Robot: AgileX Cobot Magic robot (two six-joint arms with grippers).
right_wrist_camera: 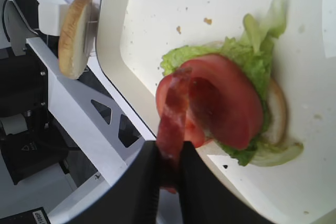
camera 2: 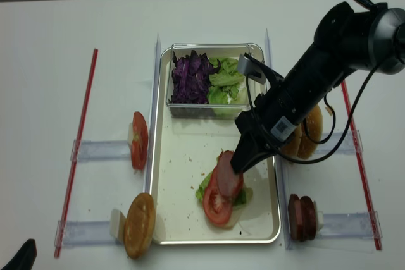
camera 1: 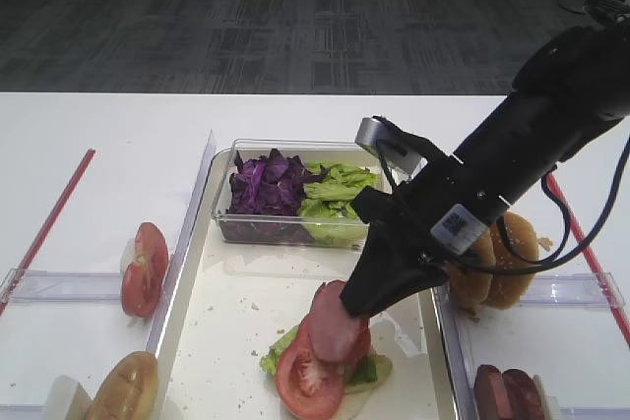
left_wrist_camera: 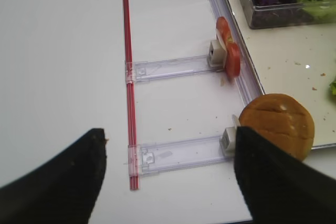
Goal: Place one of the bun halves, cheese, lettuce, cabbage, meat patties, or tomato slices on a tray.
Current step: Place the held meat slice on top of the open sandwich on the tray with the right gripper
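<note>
Your right gripper is clamped on a meat patty, holding it over the tomato slice and lettuce stacked on the tray; the clear box holds cabbage and more lettuce

This looks like a robot test room, not a real kitchen. A big plain white table fills most of each view, and past its far edge at the top there is gray office carpet. Red strips run down the left and right sides. Clear plastic holders stand the food up in neat rows. A black robot arm with cables reaches in from the upper right.
</note>
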